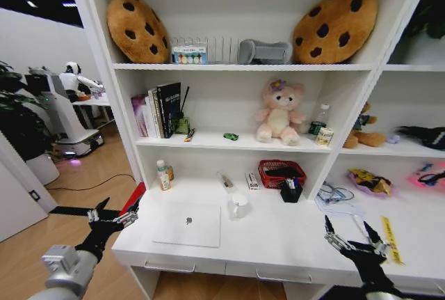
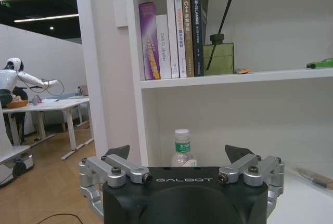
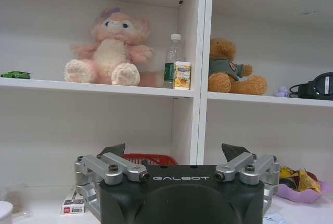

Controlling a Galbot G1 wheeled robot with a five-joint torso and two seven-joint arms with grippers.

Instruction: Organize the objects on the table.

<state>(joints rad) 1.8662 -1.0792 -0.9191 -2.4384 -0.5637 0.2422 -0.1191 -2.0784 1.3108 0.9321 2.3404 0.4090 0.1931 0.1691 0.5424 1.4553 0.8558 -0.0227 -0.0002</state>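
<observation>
Long white desk (image 1: 278,244) with a smooth top and shallow drawers with slim silver handles, set under white shelf boards (image 1: 236,67). Thin silver laptop (image 1: 188,225), lid closed, a dark logo at its centre, lying flat on the desk's left part near the front edge. Left gripper (image 1: 112,216), black body marked "GALBOT" with silver linkages, fingers spread apart and holding nothing, hovering just off the desk's left front corner, beside the laptop. Right gripper (image 1: 353,237), same make and lettering, fingers likewise apart and empty, above the desk's right front edge. Red mesh basket (image 1: 281,172) at the back of the desk. Clear plastic bottle with a green label (image 2: 182,148), upright at the desk's back left; label print too small to read. Small yellow-labelled can (image 1: 325,136) on the middle shelf, beside a taller bottle. Tiny green toy car (image 1: 231,136) on the middle shelf, left of the pink plush bear (image 1: 279,113).
</observation>
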